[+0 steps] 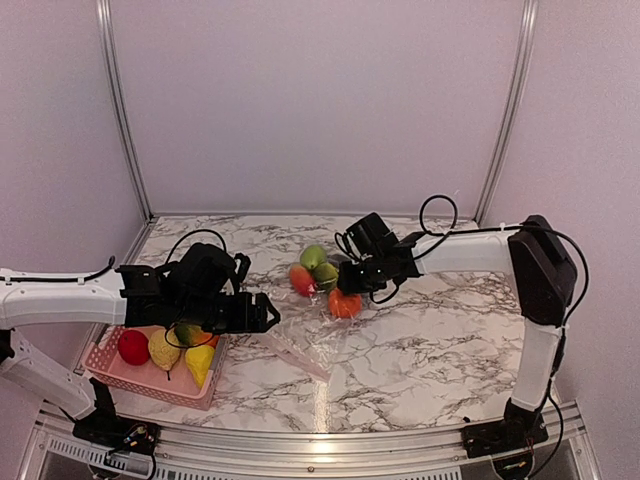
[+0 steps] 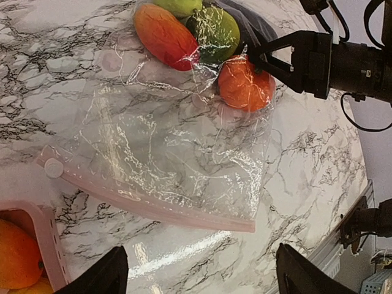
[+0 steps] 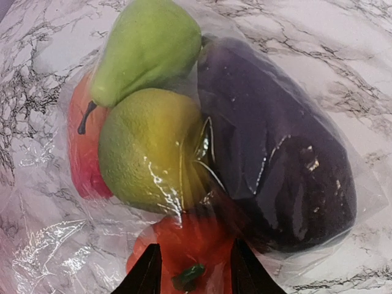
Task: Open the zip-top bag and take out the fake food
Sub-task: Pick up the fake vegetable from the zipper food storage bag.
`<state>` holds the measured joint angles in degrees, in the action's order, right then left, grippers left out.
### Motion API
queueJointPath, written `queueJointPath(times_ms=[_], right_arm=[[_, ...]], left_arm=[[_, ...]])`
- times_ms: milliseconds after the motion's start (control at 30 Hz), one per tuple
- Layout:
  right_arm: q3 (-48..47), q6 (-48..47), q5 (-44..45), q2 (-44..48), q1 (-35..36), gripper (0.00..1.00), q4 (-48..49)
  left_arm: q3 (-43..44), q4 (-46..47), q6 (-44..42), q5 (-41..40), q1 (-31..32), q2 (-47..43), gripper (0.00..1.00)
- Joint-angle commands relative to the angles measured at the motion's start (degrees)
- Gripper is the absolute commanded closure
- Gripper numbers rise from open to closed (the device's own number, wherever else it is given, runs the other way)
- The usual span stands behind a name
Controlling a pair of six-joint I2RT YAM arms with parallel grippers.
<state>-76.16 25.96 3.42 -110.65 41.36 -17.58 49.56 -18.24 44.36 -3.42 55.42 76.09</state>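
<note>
The marbled desk [image 1: 440, 340] carries everything. The zip-top bag [image 2: 171, 153] lies flat near the desk's middle. Its pink zip strip [image 2: 153, 205] points toward the near left corner, and its closed end lies farther back. I cannot tell whether the strip is sealed.

A pink mesh basket [image 1: 105, 365] sits at the near left corner, just beside the strip.

The left tool [image 2: 202, 275] hovers over the desk at the strip, by the basket, with its fingers spread wide and nothing between them. The right tool [image 3: 193, 269] is at the bag's closed end, half closed, with its fingers just over the orange pumpkin [image 3: 184, 242]. It is not yet pinching the film or that piece.

The fake food is in two lots. Bunched in the bag's closed end are the pumpkin, a dark purple eggplant [image 3: 275, 159], a yellow-green round fruit [image 3: 144, 153], a green pear [image 3: 147, 49] and a red-orange piece [image 3: 82, 153]. In the basket are a red apple [image 1: 133, 346], a yellow pear [image 1: 164, 349] and another yellow piece [image 1: 200, 362]
</note>
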Motion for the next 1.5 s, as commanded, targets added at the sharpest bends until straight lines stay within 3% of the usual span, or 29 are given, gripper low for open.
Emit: queueJointPath(times_ms=[0,467,767,967,1133,1267,1467], right_arm=[[-1.84,0.3,-2.41,-1.89,-0.41,0.62,1.05],[0.46,0.84,-7.33,-3.21,-3.98,0.6,3.69],[2.09,0.96,-7.06,-2.35,-1.13,0.56,4.21],[1.75,0.1,-8.76,-3.85,-6.61,0.56,4.7],[-0.2,-1.17,-9.18,-2.32,-6.4,0.53,3.53],[0.0,-1.39,-8.17,0.15,-2.5,0.49,2.49],[3.15,-0.35,-6.38,4.72,-1.53,0.33,2.25]], left_arm=[[-1.49,0.39,-0.02,0.29,0.44,-1.17,0.14],[-1.66,-0.01,-1.58,1.18,1.88,0.99,0.14],[-2.72,0.13,-2.86,1.14,4.31,3.79,0.19],[-2.79,1.01,-3.03,1.14,4.79,5.14,0.21],[-2.86,2.62,-3.18,1.4,4.96,6.89,0.21],[-2.97,3.37,-3.55,1.77,5.21,8.22,0.21],[-3.02,3.59,-4.28,2.14,5.23,8.58,0.21]])
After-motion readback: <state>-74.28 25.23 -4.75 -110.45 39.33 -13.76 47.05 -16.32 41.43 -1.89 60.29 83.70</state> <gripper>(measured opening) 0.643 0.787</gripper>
